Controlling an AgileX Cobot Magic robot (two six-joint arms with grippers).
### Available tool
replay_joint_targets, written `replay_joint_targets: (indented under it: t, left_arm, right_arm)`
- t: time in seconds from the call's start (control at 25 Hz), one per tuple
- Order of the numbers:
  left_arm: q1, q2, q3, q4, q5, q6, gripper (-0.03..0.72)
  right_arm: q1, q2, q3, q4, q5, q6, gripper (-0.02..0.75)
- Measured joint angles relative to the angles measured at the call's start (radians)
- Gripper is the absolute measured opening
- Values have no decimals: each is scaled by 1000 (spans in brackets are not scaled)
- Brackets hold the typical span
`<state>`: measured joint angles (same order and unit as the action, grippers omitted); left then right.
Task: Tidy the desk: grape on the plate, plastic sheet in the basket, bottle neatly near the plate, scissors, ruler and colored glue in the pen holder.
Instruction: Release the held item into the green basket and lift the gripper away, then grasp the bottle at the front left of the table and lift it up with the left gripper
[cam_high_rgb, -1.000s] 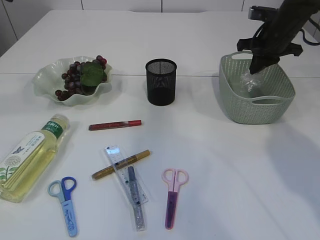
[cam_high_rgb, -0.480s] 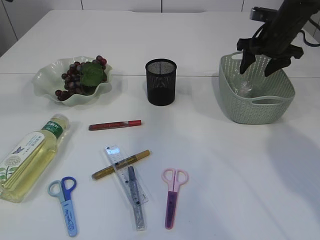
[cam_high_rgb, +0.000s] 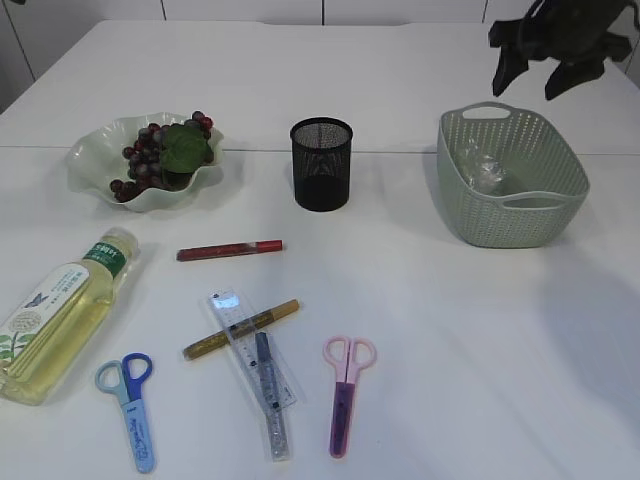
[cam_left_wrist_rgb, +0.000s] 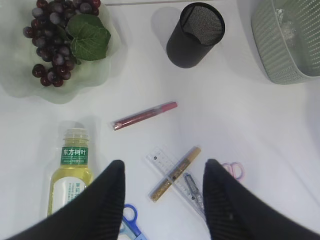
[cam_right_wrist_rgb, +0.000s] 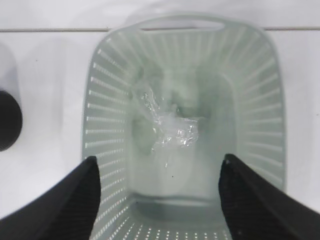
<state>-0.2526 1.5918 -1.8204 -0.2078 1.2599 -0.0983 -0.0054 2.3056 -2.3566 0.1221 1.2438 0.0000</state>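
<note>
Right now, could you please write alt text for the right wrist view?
Crumpled clear plastic sheet lies inside the pale green basket, seen from above between the right gripper's open black jaws. White table surrounds it; the black pen holder shows at the left edge.

The right tool (cam_high_rgb: 541, 66) has let go and risen clear of the basket (cam_high_rgb: 470, 205) — plastic sheet (cam_right_wrist_rgb: 167, 131) now lies inside.
</note>
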Motion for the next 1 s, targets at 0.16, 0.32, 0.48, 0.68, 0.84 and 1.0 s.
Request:
replay_joint_targets:
  t: [0.16,0.32,0.48,0.68,0.84,1.0]
  left_arm:
    - [0,0,0,2,0,0,372]
    - [0,0,0,23,0,0,372]
    - [0,0,14,53,0,0,372]
    - [0,-2,145,126,0,3,427]
    - [0,-2,248,186,-2,3,537]
    - [0,15,273,253,-8,4,576]
  right_arm:
    - [0,-125,59,-6,2,0,575]
    - [0,-293,182,17,3,0,575]
    - [0,-472,344,52,4,0,575]
    - [0,-672,564,97,7,0,575]
    - [0,-801,707,123,7,0,575]
    - [0,-907,837,155,7,-8,575]
